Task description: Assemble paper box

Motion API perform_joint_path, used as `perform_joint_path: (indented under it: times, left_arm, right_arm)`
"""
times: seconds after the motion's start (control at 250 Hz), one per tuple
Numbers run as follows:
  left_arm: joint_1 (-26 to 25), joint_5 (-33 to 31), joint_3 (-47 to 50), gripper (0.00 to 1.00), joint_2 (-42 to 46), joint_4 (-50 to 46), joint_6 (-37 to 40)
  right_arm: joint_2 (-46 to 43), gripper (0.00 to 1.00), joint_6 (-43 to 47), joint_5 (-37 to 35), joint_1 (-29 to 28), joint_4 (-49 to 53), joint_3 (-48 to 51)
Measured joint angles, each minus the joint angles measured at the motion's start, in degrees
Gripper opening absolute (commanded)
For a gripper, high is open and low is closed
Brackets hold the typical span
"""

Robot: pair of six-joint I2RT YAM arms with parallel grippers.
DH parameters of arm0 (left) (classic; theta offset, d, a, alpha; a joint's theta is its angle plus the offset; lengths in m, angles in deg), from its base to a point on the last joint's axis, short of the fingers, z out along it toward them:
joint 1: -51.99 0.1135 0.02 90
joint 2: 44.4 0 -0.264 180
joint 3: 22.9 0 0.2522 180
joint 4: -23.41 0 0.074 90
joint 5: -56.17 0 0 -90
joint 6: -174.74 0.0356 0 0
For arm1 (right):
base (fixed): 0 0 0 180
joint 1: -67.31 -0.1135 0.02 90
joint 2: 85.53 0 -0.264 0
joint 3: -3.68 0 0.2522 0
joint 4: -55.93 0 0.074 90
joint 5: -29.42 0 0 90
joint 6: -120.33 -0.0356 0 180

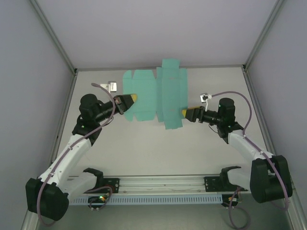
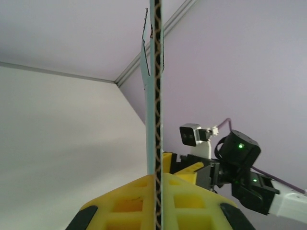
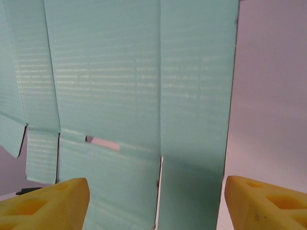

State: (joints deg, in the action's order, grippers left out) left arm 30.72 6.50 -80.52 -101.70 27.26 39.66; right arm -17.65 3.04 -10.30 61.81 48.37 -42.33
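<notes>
The paper box is a flat teal die-cut sheet (image 1: 158, 96) with flaps, held up over the far middle of the table. My left gripper (image 1: 132, 99) is shut on its left edge. In the left wrist view the sheet (image 2: 156, 96) stands edge-on, clamped between the yellow pads (image 2: 129, 201) of that gripper (image 2: 157, 201). My right gripper (image 1: 187, 113) is open at the sheet's right edge. In the right wrist view the sheet's face (image 3: 134, 86), with a small slot (image 3: 103, 142), spans the gap between the spread yellow fingertips (image 3: 48, 203) of that gripper (image 3: 156, 206). I cannot tell if they touch it.
Pale walls with metal corner posts enclose the grey table (image 1: 158, 153) on three sides. A metal rail (image 1: 163, 184) runs along the near edge between the arm bases. The right arm (image 2: 240, 167) shows beyond the sheet in the left wrist view.
</notes>
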Motion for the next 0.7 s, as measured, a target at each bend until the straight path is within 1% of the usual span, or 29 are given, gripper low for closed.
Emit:
perform_joint_path:
  times: [0.124, 0.284, 0.439, 0.483, 0.511, 0.651, 0.703]
  left_arm:
    - [-0.17, 0.96, 0.39, 0.00, 0.22, 1.84, -1.64]
    - [-0.39, 1.46, 0.39, 0.00, 0.48, 2.36, -2.29]
    - [-0.44, 0.94, 0.39, 0.00, 0.55, 1.60, -2.25]
    - [-0.44, 0.70, 0.39, 0.00, 0.70, 1.20, -2.23]
    - [-0.44, 0.48, 0.39, 0.00, 0.76, 1.03, -2.12]
    - [-0.44, -0.42, 0.39, 0.00, 1.33, -0.13, -1.36]
    - [-0.44, -0.74, 0.39, 0.00, 1.60, -1.18, -0.96]
  right_arm:
    - [2.84, 0.68, -0.55, 2.03, 0.00, -2.16, -1.53]
    - [5.64, 0.46, -1.68, 3.56, 0.00, -4.37, -3.61]
    - [6.12, 0.42, -2.47, 4.02, 0.15, -4.11, -5.81]
    - [6.12, 0.33, -2.10, 4.00, 0.39, -3.54, -6.36]
    - [6.12, 0.30, -1.86, 3.98, 0.55, -2.75, -6.84]
    - [6.12, 0.30, -0.63, 3.65, 1.11, 1.22, -8.90]
    - [6.10, 0.27, 0.31, 2.91, 1.16, 3.39, -9.64]
